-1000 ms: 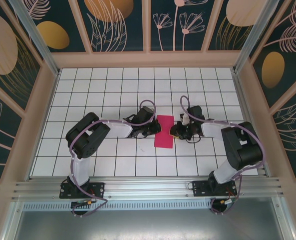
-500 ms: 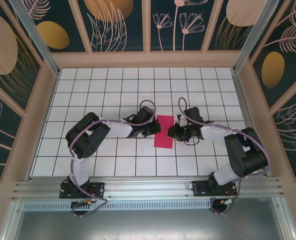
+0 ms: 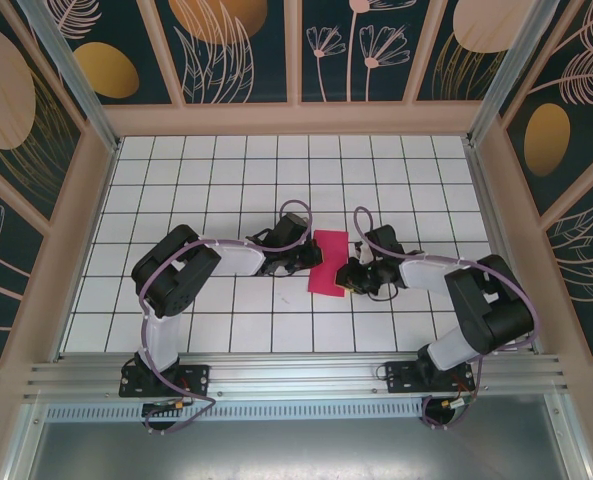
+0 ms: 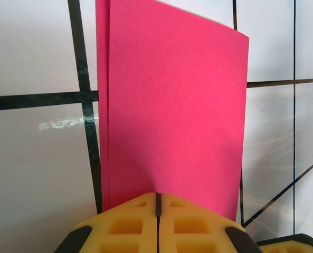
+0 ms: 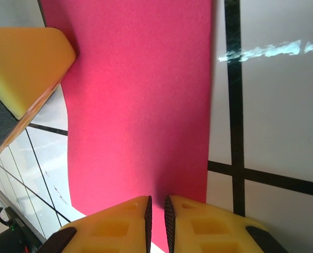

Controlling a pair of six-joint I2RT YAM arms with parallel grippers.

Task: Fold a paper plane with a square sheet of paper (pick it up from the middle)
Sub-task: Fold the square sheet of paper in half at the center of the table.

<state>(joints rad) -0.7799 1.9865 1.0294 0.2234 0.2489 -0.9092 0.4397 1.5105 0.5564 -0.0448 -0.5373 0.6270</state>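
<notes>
The square sheet of paper (image 3: 328, 262) lies folded in half as a magenta-red rectangle on the tiled table, long side running away from the arms. In the left wrist view the paper (image 4: 172, 105) shows two layers along its left edge. My left gripper (image 3: 314, 258) is shut, its tips (image 4: 157, 196) resting on the paper's left side. From the right, my right gripper (image 3: 346, 278) reaches over the near right part of the paper (image 5: 140, 105). Its jaws (image 5: 156, 203) stand a narrow gap apart, with paper showing between the pads.
The white tiled table (image 3: 226, 180) runs out to raised wooden walls on three sides. A metal rail (image 3: 296, 375) with both arm bases borders the near edge. One yellow finger of the left gripper (image 5: 24, 63) appears in the right wrist view, beside the paper.
The right gripper has moved nearer along the paper's right edge. The left gripper and the paper have stayed put.
</notes>
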